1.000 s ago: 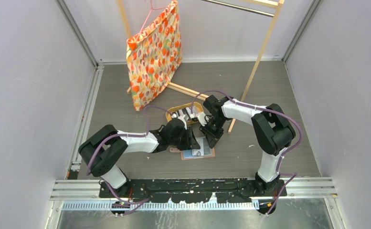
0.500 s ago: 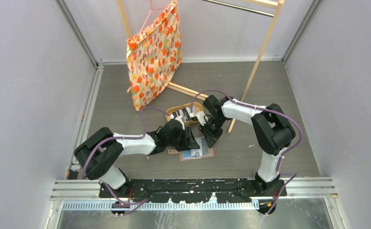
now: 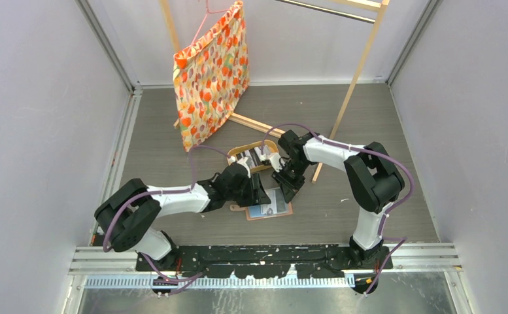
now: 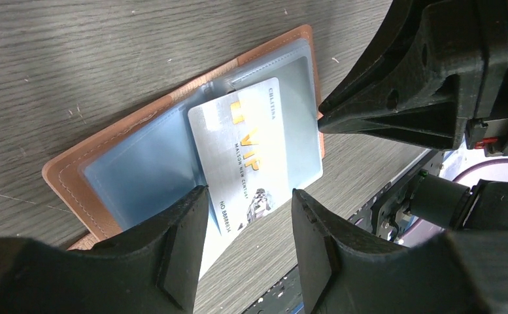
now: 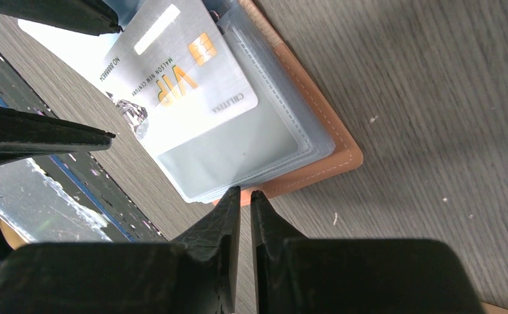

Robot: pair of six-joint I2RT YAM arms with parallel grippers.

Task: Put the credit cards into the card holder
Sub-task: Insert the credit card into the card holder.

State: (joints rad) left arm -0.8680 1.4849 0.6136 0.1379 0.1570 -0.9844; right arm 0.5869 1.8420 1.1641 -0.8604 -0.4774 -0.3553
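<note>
Card holder open, credit card — between left tool fingers

Silver card: gold "VIP"
Line under it: "MAISON NEW CENTURY"
Card's end: number beginning "NO 8888", the rest unclear
Corner word: beginning "CUL", the rest unclear

Orange floral bag hanging on light wooden rack, oval wooden tray, grey wood-grain tabletop
</note>
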